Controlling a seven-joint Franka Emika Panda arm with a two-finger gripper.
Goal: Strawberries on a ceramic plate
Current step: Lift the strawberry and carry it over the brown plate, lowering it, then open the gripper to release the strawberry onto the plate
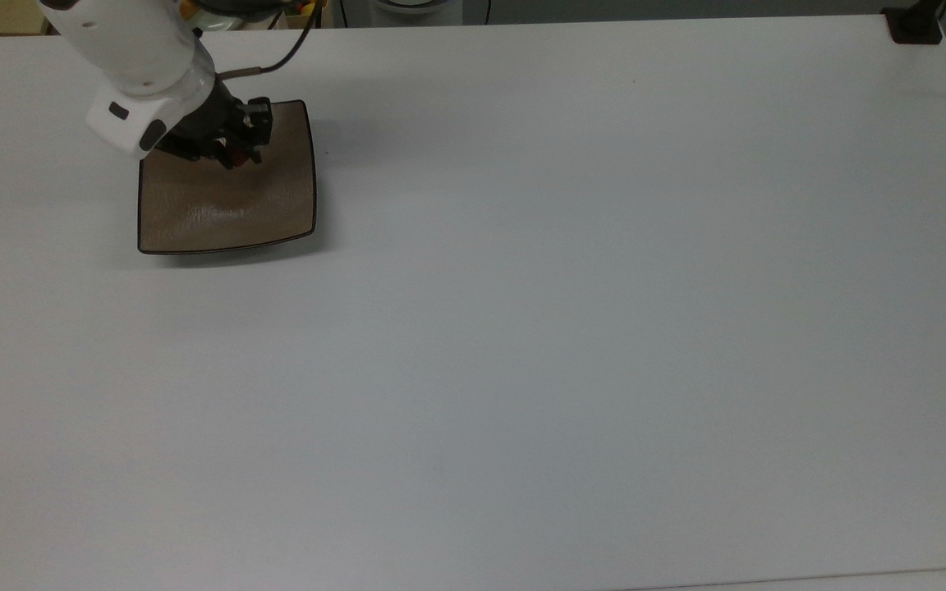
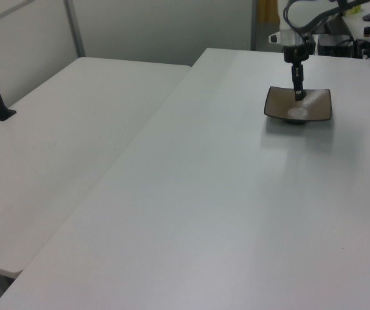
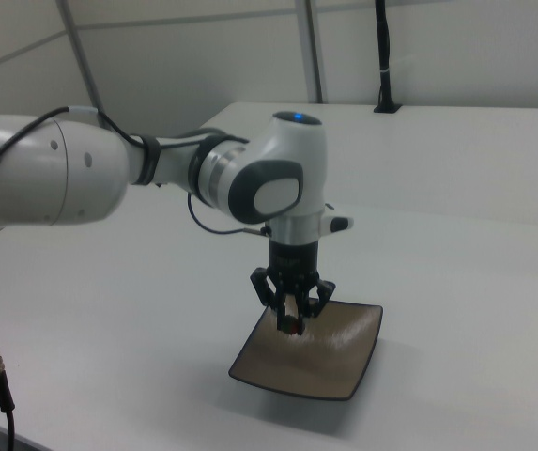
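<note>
Hand (image 3: 292,322) pinches the strawberry (image 3: 291,325) (tiny red thing) – ceramic plate (image 3: 334,362) sits directly below at 6 o'clock, so just lower.

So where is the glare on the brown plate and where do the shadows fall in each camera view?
In the left view, a bright white glare patch sits on the ceramic plate just below the claw. In the top view the plate shows only a soft pale sheen, with a faint shadow along its lower edge. In the right view, light streaks cross the plate and a dim shadow lies beneath it.
</note>
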